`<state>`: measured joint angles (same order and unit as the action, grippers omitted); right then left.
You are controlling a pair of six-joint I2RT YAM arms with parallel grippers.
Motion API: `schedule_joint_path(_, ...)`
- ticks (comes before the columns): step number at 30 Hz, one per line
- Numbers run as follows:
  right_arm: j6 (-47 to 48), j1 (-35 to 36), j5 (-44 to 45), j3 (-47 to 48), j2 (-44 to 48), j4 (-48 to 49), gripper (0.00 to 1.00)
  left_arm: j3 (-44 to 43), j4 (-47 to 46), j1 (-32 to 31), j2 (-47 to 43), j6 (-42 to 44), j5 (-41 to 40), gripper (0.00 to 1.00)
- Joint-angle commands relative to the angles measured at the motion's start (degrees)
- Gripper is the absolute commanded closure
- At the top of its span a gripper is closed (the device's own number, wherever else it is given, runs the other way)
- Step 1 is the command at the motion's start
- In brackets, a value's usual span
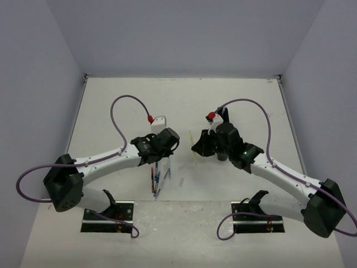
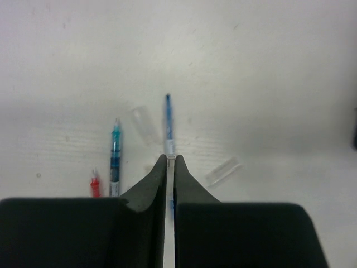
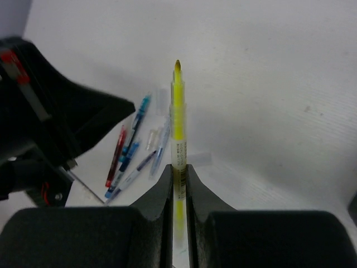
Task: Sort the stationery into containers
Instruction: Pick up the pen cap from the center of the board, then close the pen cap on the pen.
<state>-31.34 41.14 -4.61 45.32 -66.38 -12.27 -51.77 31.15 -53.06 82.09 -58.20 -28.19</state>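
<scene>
My left gripper [image 2: 170, 159] is shut and empty above a thin blue pen [image 2: 168, 120] that lies on the table, tip pointing away. A teal pen [image 2: 115, 156] and a red pen [image 2: 95, 186] lie on the table just to its left. In the top view the left gripper [image 1: 163, 156] is down over the cluster of pens [image 1: 157, 178]. My right gripper [image 3: 178, 170] is shut on a yellow-green highlighter [image 3: 178, 111], held above the table at the middle [image 1: 192, 146]. A black pen holder is partly in view behind the right gripper.
Two clear pen caps [image 2: 144, 124] [image 2: 222, 171] lie either side of the blue pen. Several more pens [image 3: 131, 151] lie left of and below the highlighter, beside the left arm's black wrist [image 3: 50, 111]. Grey walls enclose the white table [image 1: 251, 100].
</scene>
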Motion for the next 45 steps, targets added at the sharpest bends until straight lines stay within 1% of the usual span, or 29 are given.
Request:
schedule_joint_path(1,-2.3,-0.1,-15.6,-8.0,6.1,22.4,1.00,-7.2,-5.3,-0.2,-7.1,12.2,-8.8,1.00)
schedule_joint_path(2,-3.6,0.0,-18.7,-10.6,7.1,28.1,1.00,-7.6,-9.1,-0.1,-9.0,15.8,-9.1,1.00)
schedule_joint_path(3,-4.2,0.1,-20.0,-13.1,7.4,31.1,1.00,-7.5,-11.2,-0.2,-10.0,17.8,-8.7,1.00)
schedule_joint_path(4,-5.1,0.2,-21.4,-14.5,7.8,36.8,1.00,-7.2,-14.3,-0.1,-11.3,20.2,-8.1,1.00)
schedule_joint_path(5,-6.4,0.2,-23.2,-15.4,8.1,39.7,1.00,-6.9,-19.2,-0.1,-13.8,23.2,-7.1,1.00)
schedule_joint_path(6,-7.0,0.6,-24.0,-16.1,8.2,41.5,1.00,-5.7,-22.6,-0.2,-15.5,24.9,-6.1,1.00)
schedule_joint_path(8,-6.9,1.5,-24.4,-15.6,8.0,43.4,1.00,-2.9,-34.2,-0.1,-20.7,28.3,-1.5,1.00)
schedule_joint_path(12,-5.8,2.9,-23.3,-13.7,7.4,42.8,1.00,2.4,-43.3,-0.1,-26.6,28.4,2.9,1.00)
schedule_joint_path(17,-5.1,3.1,-22.5,-12.2,8.1,42.1,1.00,3.8,-43.9,-0.1,-28.9,27.7,4.6,1.00)
schedule_joint_path(26,-3.8,3.9,-24.9,-9.4,6.7,41.7,1.00,6.8,-47.6,-0.1,-30.4,26.7,7.5,1.00)
schedule_joint_path(36,-1.3,3.9,-20.7,-8.4,8.1,37.3,1.00,7.0,-47.2,-0.2,-29.8,26.0,9.0,1.00)
schedule_joint_path(45,-0.1,3.8,-18.6,-8.3,9.7,35.3,1.00,7.7,-47.7,-0.1,-29.8,25.9,10.2,1.00)
